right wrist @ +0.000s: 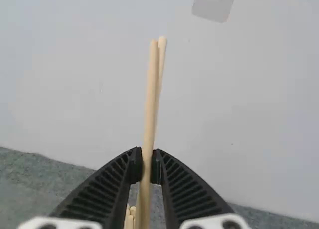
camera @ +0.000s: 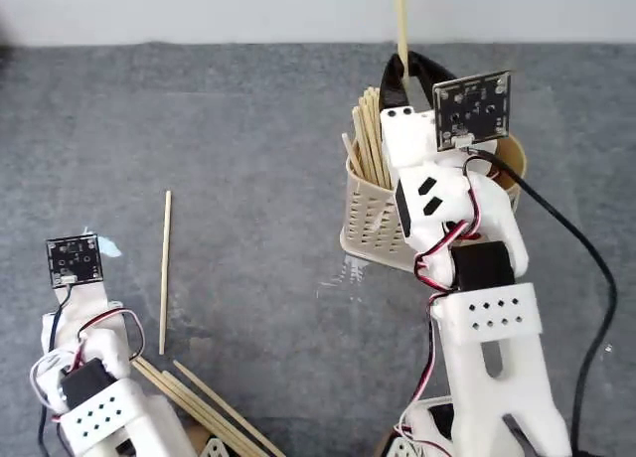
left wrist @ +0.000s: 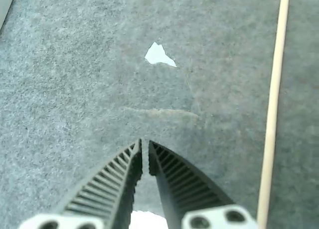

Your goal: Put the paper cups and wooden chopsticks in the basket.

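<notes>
We see right tool [right wrist: 146,154] clamped on wooden chopsticks [right wrist: 151,99], basket [camera: 368,224] just below it, left tool [left wrist: 144,144] pressed together beside a lone chopstick [left wrist: 272,114].

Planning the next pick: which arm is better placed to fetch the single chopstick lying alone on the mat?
Left. The left pincer sits shut and empty beside the lone chopstick, while the right pincer is clamped on chopsticks above the basket.
</notes>
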You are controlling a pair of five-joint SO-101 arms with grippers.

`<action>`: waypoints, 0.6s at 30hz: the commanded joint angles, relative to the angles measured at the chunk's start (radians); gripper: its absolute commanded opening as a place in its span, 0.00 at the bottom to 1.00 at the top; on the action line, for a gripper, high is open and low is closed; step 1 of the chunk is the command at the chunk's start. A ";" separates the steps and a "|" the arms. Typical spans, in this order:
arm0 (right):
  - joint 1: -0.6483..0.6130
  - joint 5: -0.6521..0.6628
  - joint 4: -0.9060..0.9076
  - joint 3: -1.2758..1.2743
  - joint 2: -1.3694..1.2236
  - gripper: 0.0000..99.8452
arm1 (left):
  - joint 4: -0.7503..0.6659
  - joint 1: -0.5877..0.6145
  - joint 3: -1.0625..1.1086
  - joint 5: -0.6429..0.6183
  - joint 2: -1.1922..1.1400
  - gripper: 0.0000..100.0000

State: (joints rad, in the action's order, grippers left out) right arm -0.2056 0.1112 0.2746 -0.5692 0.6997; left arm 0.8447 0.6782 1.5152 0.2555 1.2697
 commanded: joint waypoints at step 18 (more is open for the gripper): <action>0.007 0.009 -0.453 -0.178 0.007 0.01 | -0.021 -0.006 -0.041 0.000 0.009 0.03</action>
State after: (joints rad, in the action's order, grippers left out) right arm -0.2041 0.1112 -0.0967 -0.7319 0.6981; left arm 0.8447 0.6782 1.5152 0.2555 1.2697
